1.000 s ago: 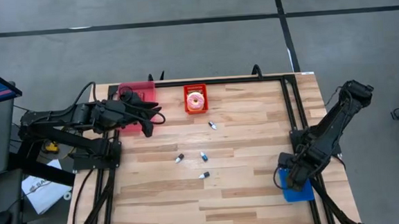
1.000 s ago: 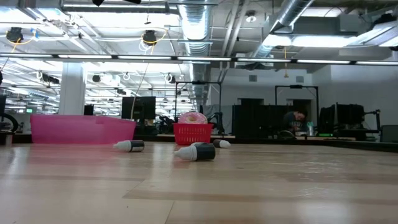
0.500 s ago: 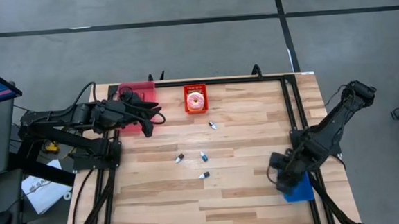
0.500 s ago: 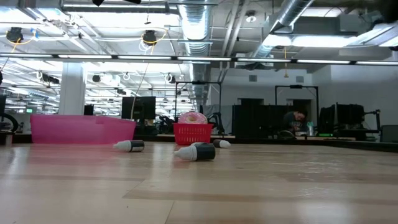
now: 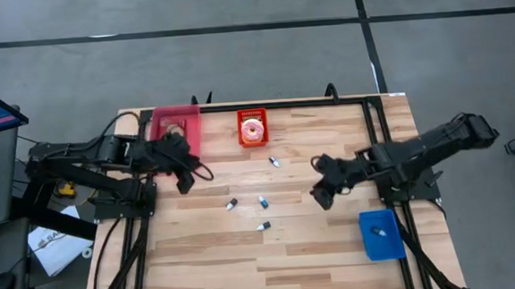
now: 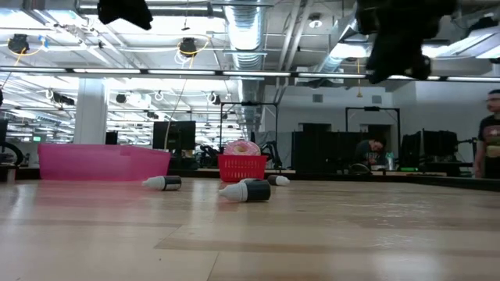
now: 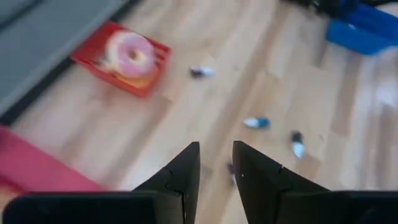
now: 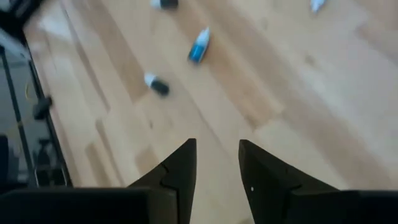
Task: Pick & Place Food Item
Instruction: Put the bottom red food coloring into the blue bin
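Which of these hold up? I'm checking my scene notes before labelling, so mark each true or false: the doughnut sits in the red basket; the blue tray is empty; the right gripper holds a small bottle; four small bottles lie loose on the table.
1. The doughnut sits in the red basket. True.
2. The blue tray is empty. False: one small item lies in it.
3. The right gripper holds a small bottle. False: its fingers stand apart with nothing between them, above bare table.
4. Four small bottles lie loose on the table. True.
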You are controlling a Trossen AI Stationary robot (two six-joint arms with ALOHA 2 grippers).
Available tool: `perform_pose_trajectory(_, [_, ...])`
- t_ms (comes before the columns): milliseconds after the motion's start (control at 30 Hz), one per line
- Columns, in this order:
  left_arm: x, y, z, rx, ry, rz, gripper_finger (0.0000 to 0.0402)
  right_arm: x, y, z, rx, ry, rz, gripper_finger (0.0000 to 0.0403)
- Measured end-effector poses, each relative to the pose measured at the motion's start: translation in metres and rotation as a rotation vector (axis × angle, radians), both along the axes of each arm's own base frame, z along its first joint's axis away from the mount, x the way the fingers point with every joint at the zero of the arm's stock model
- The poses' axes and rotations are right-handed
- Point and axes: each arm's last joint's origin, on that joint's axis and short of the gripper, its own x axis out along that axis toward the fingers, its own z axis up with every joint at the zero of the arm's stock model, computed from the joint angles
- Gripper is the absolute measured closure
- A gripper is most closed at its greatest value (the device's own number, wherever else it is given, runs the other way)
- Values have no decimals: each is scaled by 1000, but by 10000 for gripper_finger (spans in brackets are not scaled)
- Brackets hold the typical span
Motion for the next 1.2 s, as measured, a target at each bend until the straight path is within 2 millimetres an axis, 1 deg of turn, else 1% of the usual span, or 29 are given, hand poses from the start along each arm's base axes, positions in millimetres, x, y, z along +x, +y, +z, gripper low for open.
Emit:
perform_pose_trajectory(67, [5, -6, -4, -42, 27, -35, 308, 4, -9, 2, -9, -34, -21, 290])
perform_pose_trajectory(167, [17, -16, -20, -103, 71, -87, 297, 9, -18, 7, -6, -98, -22, 290])
perform_pose_trajectory(300, [29, -29, -50, -177, 134, -65, 263, 14, -24, 13, 23, -166, -3, 290])
perform_pose_trajectory(400, [34, -38, -76, -222, 190, -18, 233, 15, -25, 16, 37, -197, 2, 290])
perform_pose_trajectory(500, [44, -50, -96, -268, 160, -7, 210, 14, -25, 20, 43, -223, 5, 290])
perform_pose_trajectory(567, [52, -58, -109, -286, 125, -16, 202, 12, -26, 22, 48, -235, 3, 290])
perform_pose_trajectory(700, [66, -69, -133, -284, 56, -21, 201, 9, -26, 27, 48, -261, -13, 290])
perform_pose_trajectory(800, [69, -69, -155, -277, 77, 23, 209, 7, -27, 28, 20, -270, -2, 290])
perform_pose_trajectory(867, [66, -67, -170, -247, 121, 55, 215, 8, -27, 29, 0, -278, -2, 290])
perform_pose_trajectory(933, [67, -66, -182, -228, 124, 62, 220, 8, -27, 30, -13, -286, -2, 290])
perform_pose_trajectory(1000, [66, -65, -192, -210, 123, 67, 225, 9, -27, 31, -18, -304, 5, 290])
perform_pose_trajectory(1200, [65, -65, -218, -226, 77, 67, 231, 10, -27, 33, -18, -325, 6, 290])
